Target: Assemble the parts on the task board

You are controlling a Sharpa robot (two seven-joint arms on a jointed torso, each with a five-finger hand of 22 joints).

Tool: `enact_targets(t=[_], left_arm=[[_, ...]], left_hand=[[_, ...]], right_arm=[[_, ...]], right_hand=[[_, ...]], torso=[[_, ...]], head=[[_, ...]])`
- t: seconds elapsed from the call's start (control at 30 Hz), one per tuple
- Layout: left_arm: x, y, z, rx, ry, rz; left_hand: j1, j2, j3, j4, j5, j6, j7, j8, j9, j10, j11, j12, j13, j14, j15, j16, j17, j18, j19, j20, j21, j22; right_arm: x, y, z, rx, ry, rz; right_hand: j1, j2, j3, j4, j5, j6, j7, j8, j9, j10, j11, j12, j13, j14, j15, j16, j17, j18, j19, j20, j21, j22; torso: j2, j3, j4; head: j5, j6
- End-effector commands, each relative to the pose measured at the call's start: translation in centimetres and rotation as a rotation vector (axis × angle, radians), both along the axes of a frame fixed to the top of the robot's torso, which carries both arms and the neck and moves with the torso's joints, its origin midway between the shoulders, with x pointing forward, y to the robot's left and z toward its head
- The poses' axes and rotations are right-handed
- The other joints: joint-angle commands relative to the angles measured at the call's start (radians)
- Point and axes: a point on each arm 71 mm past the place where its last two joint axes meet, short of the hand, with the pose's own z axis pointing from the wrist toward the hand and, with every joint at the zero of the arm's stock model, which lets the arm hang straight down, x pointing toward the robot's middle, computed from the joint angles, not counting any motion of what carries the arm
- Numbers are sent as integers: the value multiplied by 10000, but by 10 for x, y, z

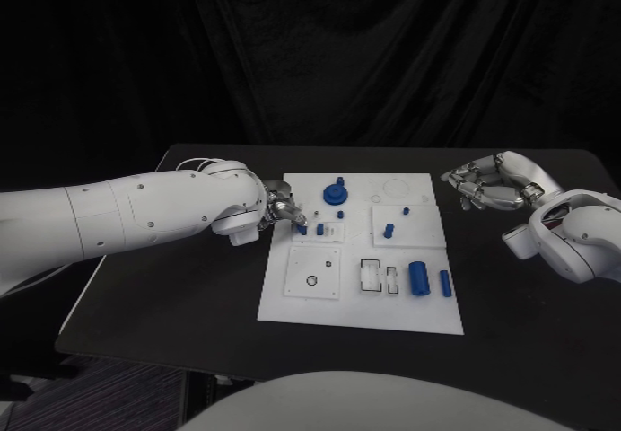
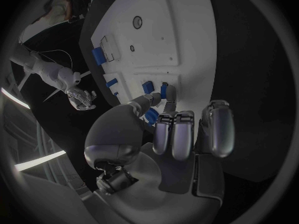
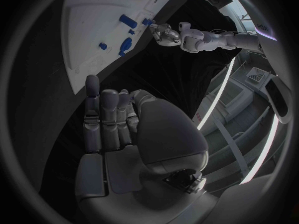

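The white task board [image 1: 389, 310] lies mid-table. My left hand [image 1: 283, 208] reaches over its left edge. Thumb and one finger pinch a small blue peg [image 1: 301, 230] that stands in the board, seen close up as the peg [image 2: 164, 90] in the left wrist view; the other fingers [image 2: 177, 132] are curled in. A second peg [image 1: 319, 229] stands just beside it. A round blue knobbed part [image 1: 336, 192] sits behind them. My right hand [image 1: 492, 184] hovers over the black table right of the board, its fingers [image 3: 102, 114] curled with nothing in them.
More blue pegs [image 1: 389, 232] stand on the right half of the board. A large blue cylinder [image 1: 419, 277] and a thinner one [image 1: 445, 283] lie near its front right corner. Empty slots [image 1: 371, 275] and a ring hole [image 1: 315, 281] lie at the front.
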Motion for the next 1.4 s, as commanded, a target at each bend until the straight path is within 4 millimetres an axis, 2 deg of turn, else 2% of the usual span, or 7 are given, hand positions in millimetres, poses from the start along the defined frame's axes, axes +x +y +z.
enact_targets(t=[0.03, 0.7, 0.77, 0.8, 0.9, 1.17, 1.4], left_arm=[[-2, -1, -3, -69, 169, -227], [-4, -4, -9, -26, 404, -375], [-5, -4, -9, -45, 414, -404], [-5, -4, -9, -61, 416, -422], [-5, -5, -10, -104, 438, -497], [-5, -4, -12, -20, 573, -531], [-4, -1, -14, 152, 705, -436]], left_hand=[[-22, 88, 198, -125, 24, 122, -192, -36, 1, 1054, -39, 36, 2634, 1057, -45, 27, 2634, 188, -72, 25, -48, 880], [-41, 111, 253, -92, -15, 74, -172, -69, -20, 1054, -17, 36, 2634, 1057, -26, 27, 2634, 221, -157, 39, -179, 787], [-142, 111, 126, 49, -718, 7, -163, -106, -40, 1054, 5, 36, 2634, 1057, 2, 27, 2634, 229, -188, 70, -243, 763], [-158, 115, 73, 88, -926, -13, -160, -116, -46, 1054, 7, 36, 2634, 1057, 6, 27, 2634, 236, -200, 74, -268, 749], [-432, 168, -602, 661, -2522, -97, -137, -219, -161, 1054, 41, 36, 2634, 1057, 37, 27, 2634, 240, -215, 115, -334, 739], [-690, 109, -1699, 1465, -3319, -26, -80, -369, -460, 1054, 94, 36, 2634, 1057, 81, 27, 2634, 247, -206, 145, -396, 757], [-731, 115, -2268, 1814, -3629, 26, -60, -448, -650, 1054, 116, 36, 2634, 1057, 101, 27, 2634, 262, -228, 165, -475, 739]], right_arm=[[-1, -1, -2, -80, 201, -58], [-1, -1, -3, -93, 263, -62], [-1, -1, -3, -95, 271, -62], [-1, -1, -3, -97, 275, -63], [-1, -1, -3, -103, 291, -69], [-1, -1, -3, -113, 340, -61], [-1, -1, -4, -124, 402, -41]], right_hand=[[86, 3, 52, -3, 40, 55, 32, 4, 0, -48, -12, -42, -17, -51, -39, 11, -14, 86, 41, -23, -49, 13], [87, -5, 63, -5, 46, 47, 35, 0, -2, -52, -10, -49, -26, -50, -39, 13, -13, 85, 41, -23, -50, 19], [87, -5, 63, -5, 46, 47, 35, 0, -2, -52, -10, -49, -26, -50, -39, 13, -13, 85, 41, -23, -50, 19], [87, -5, 63, -5, 46, 47, 35, 0, -2, -52, -10, -49, -26, -50, -39, 13, -13, 85, 41, -23, -50, 19], [88, -7, 71, -7, 50, 42, 37, -3, -3, -64, -10, -59, -42, -52, -38, 10, -18, 85, 42, -24, -50, 22], [88, -7, 71, -7, 50, 42, 37, -3, -3, -64, -10, -59, -42, -52, -38, 10, -18, 85, 42, -24, -50, 22], [94, -11, 85, -13, 54, 39, 37, -4, -3, -57, -10, -57, -41, -53, -38, 9, -22, 85, 42, -24, -50, 28]], torso=[[3, 0, -3], [-1, 2, -2], [0, 5, -7], [0, 5, -8], [-2, 4, -5], [-8, 2, -14], [-5, 7, -9]], head=[[15, -2], [35, -2], [35, -2], [35, -2], [33, -2], [24, -2], [22, -2]])
